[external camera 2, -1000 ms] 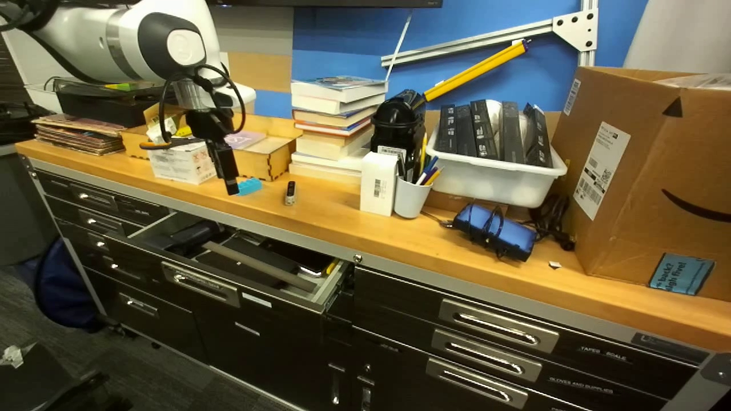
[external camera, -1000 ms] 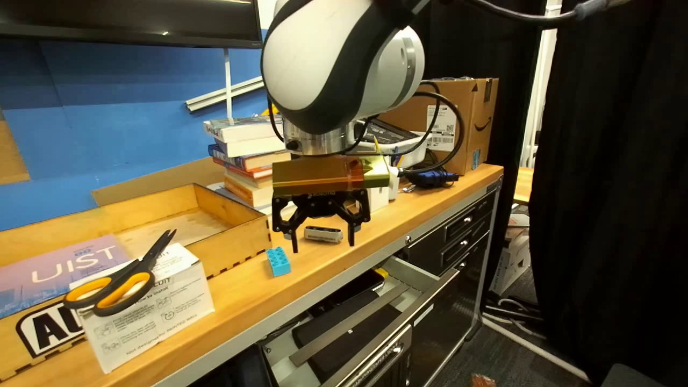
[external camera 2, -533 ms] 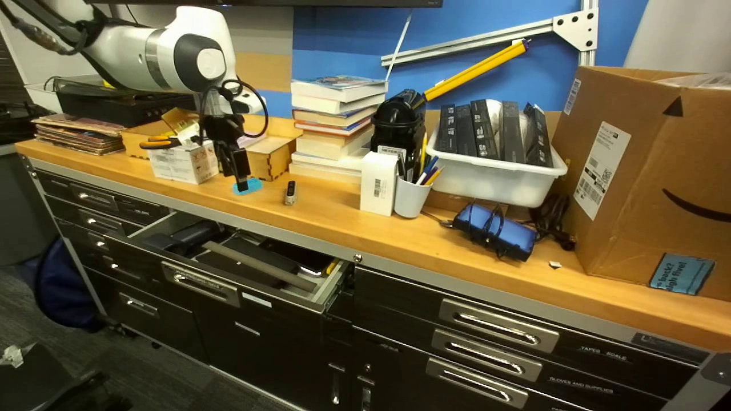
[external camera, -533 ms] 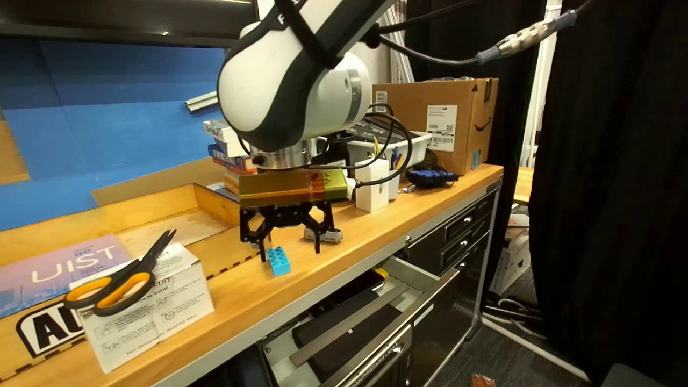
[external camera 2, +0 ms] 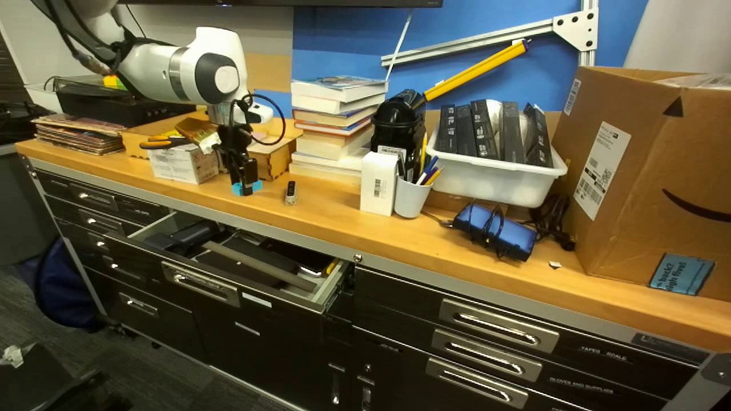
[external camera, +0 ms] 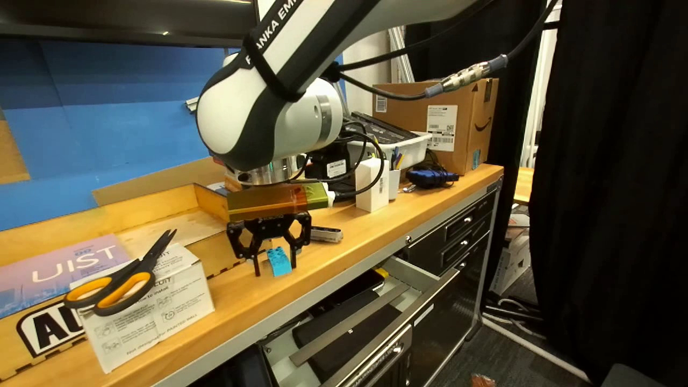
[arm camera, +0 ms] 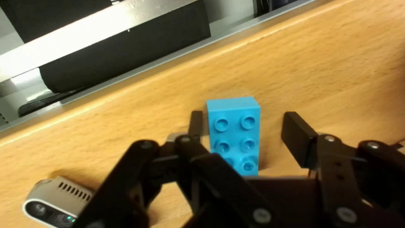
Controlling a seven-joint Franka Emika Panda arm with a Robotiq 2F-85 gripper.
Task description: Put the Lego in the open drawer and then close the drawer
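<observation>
The Lego [external camera: 279, 262], a light-blue brick with studs, lies on the wooden worktop near its front edge. My gripper [external camera: 275, 269] points down over it, one finger on either side. In the wrist view the jaws stand partly apart around the Lego [arm camera: 234, 136]. One finger [arm camera: 196, 125] is close beside the brick, while a clear gap separates it from the opposite pad [arm camera: 295, 139]. In an exterior view the fingers hide the middle of the Lego [external camera 2: 257, 185]. Below the worktop the drawer [external camera 2: 200, 283] is pulled out, with dark items and a metal strip inside.
A small black-and-white block [external camera: 326, 234] lies beside the gripper. Scissors [external camera: 121, 279] rest on a white box [external camera: 156, 312] in front of a wooden tray [external camera: 231, 215]. Farther along stand a white carton [external camera 2: 378, 182], a pen cup [external camera 2: 410, 198] and a cardboard box [external camera 2: 639, 188].
My gripper has come down and across to the Lego, and its fingers have drawn closer together. The Lego and the drawer look unmoved.
</observation>
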